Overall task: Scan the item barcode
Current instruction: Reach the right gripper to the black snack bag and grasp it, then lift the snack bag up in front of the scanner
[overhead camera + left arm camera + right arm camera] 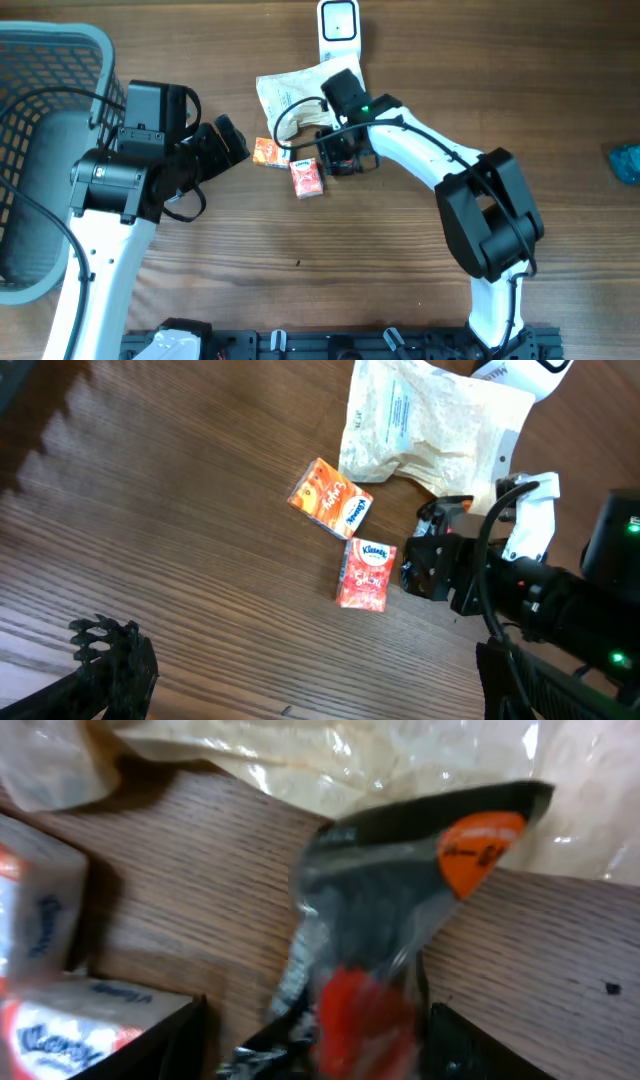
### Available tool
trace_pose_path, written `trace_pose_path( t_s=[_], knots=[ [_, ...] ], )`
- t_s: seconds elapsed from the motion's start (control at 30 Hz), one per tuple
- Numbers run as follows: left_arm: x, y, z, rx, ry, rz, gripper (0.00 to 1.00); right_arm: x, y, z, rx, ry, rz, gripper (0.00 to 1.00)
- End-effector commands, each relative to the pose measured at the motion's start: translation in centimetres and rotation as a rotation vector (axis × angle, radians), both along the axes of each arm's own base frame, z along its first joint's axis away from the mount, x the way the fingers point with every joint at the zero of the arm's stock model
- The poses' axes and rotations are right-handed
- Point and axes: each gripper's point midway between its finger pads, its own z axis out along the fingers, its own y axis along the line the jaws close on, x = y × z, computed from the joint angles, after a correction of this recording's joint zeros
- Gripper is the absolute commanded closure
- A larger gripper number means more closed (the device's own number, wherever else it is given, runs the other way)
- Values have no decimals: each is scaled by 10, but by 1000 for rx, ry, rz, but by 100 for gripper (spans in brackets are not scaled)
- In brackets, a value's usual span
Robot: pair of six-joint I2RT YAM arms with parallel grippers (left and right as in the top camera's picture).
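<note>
Left gripper (236,148): wide open, near the orange tissue pack (270,151).
Right gripper (335,162): jaws parted around the dark packet (400,890).
Dark packet: blurred, on the desk (380,290) between the clear bag (290,92) and the red tissue pack (307,177).

Blurred dark packet (400,920) with orange label, pale plastic bag (300,760) behind, tissue packs (60,1020) at left

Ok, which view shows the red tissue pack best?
Left wrist: the red tissue pack lies whole and sharp, label readable. Overhead shows it small beside the right gripper; right wrist catches only a blurred corner.
</note>
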Motion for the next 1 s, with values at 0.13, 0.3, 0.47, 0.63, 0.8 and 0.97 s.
trace_pose_path(
  t_s=[0.13,0.3,0.47,0.63,0.8,0.97],
  knots=[
    [1,2,4,7,-17,-5,0,20,-10,1,-51,-101,-43,42],
    [1,2,4,7,-17,-5,0,19,-9,-21,-62,-74,-42,43],
    [1,2,4,7,-17,-5,0,24,-7,-18,-47,-78,-80,69],
    [1,2,4,7,-17,-5,0,51,-7,27,-18,-133,-122,75],
    [1,2,4,7,-17,-5,0,90,-26,104,35,-227,-193,84],
    [1,2,4,7,-17,-5,0,151,-49,160,174,-422,-332,85]
  ],
)
